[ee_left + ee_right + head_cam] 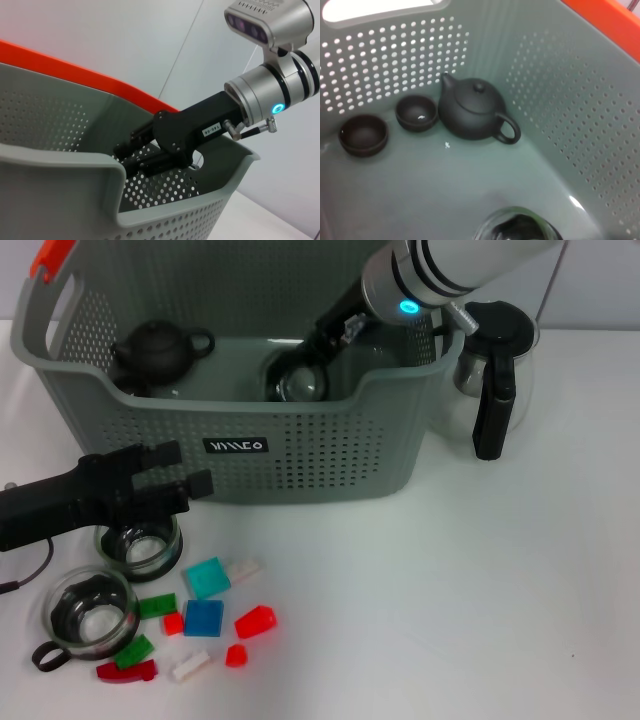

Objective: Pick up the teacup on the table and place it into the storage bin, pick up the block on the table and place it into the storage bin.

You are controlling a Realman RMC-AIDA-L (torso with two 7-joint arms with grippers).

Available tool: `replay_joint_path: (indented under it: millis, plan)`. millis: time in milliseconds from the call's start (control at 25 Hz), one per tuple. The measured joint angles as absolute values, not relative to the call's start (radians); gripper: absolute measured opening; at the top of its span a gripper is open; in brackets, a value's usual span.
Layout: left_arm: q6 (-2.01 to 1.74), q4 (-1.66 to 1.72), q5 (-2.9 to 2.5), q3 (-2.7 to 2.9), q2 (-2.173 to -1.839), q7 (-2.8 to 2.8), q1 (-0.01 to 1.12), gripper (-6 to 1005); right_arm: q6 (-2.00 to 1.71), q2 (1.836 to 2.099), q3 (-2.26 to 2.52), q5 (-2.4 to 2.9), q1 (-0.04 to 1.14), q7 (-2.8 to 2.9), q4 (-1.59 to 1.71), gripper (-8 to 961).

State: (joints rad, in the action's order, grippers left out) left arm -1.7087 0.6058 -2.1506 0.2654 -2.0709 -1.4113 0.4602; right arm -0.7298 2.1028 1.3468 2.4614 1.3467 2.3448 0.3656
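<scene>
Currently the right gripper [300, 375] is down inside the storage bin [300, 455], jaws closed on a glass teacup [297, 383] just above the bin floor. Advice: lower until the cup bears, then open, clear of the dark teapot [472, 110] farther off. The left gripper [185, 468] waits outside, jaws wide open over a second glass cup [140, 543]; blocks [204, 617] lie beyond.

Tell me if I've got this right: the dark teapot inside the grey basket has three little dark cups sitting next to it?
Not quite. The right wrist view shows two small dark cups, not three, beside the dark teapot inside the grey basket. A glass cup sits apart, nearer the camera.
</scene>
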Motion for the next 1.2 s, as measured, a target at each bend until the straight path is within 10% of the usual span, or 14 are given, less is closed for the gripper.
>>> replay_joint_path:
  millis: [280,720,1200]
  plan:
    - [-1.709,0.606,-2.151,0.265,-2.071,-1.411,0.459,855,-0.875,2.096,1.343,2.503,1.319,2.393,0.544,569]
    - [-1.716,0.606,-2.142,0.239,-2.066,-1.412,0.455,854,-1.421,2.091,1.251,2.433,1.023,2.462,1.479,566]
    - [-1.72,0.606,-2.128,0.238,-2.065,-1.416,0.457,853,-1.711,2.086,1.033,1.947,0.663,2.023,1.562,575]
